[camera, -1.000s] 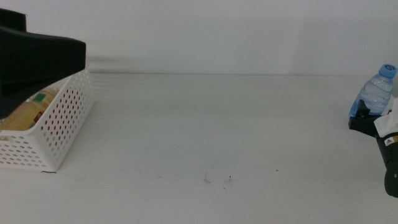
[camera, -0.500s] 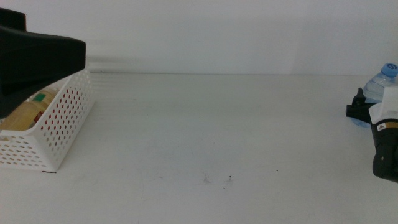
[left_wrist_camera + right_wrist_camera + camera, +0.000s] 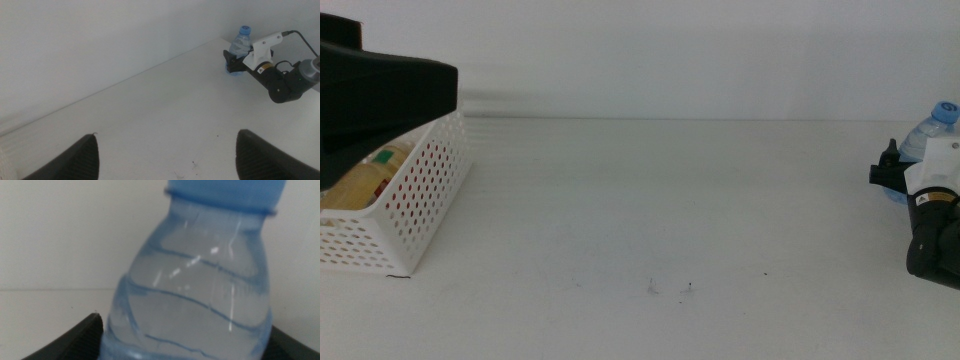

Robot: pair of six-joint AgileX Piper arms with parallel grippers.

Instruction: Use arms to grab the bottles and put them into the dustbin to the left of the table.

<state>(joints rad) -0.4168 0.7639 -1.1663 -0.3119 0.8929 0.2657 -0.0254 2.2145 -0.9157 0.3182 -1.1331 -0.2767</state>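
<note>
Dustbin: I saw the white rectangular plastic basket with perforated sides [image 3: 415, 205] at the far left of the table, with a yellow bottle with a green label [image 3: 365, 175] lying inside it and something red showing through the holes.
Left arm: a black robot arm [image 3: 375, 95] hung over the basket in the middle view. The left gripper [image 3: 165, 155] had its two dark jaws spread wide apart, with nothing between them.
Table: the wide plain white flat tabletop [image 3: 660, 200] carried a few tiny dark specks [image 3: 670, 289] near the front.
Water bottle: the small clear blue-capped water bottle [image 3: 930, 130] stood upright at the far right edge of the table.
Right arm: the right gripper [image 3: 234, 62] sat low around the bottle's base, one dark jaw on either side of it. I could not tell whether the jaws pressed on the bottle.
</note>
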